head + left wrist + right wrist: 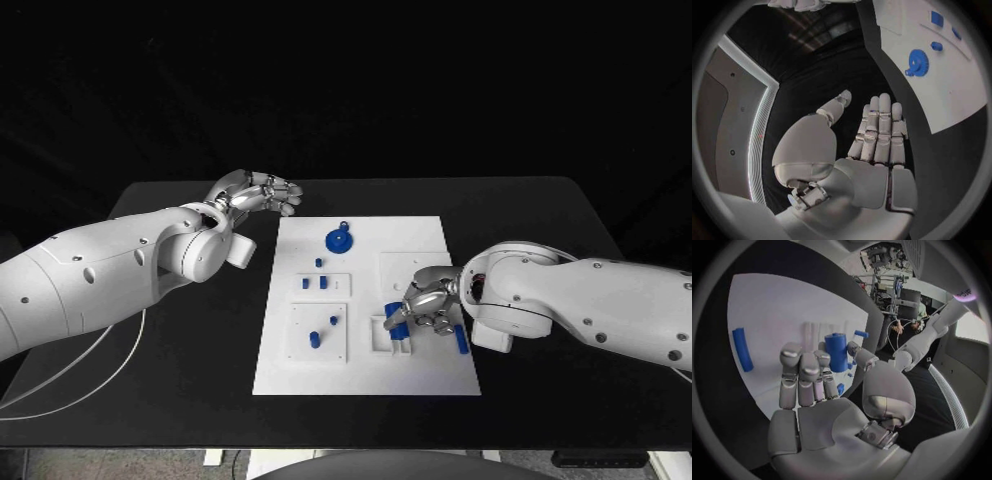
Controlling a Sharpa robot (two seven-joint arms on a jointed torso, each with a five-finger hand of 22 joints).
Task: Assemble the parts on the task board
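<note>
Head view: blue parts (316, 340) in task board (418, 238) recesses

Head camera high above the task board (418, 235); wrist cameras close, sharing it

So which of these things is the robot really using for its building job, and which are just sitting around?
For the job:
task board
blue gear
blue cylinder, which the right hand is at
blue rod
small blue pieces

Just there:
black table
left hand, held open off the board
white cable
</note>
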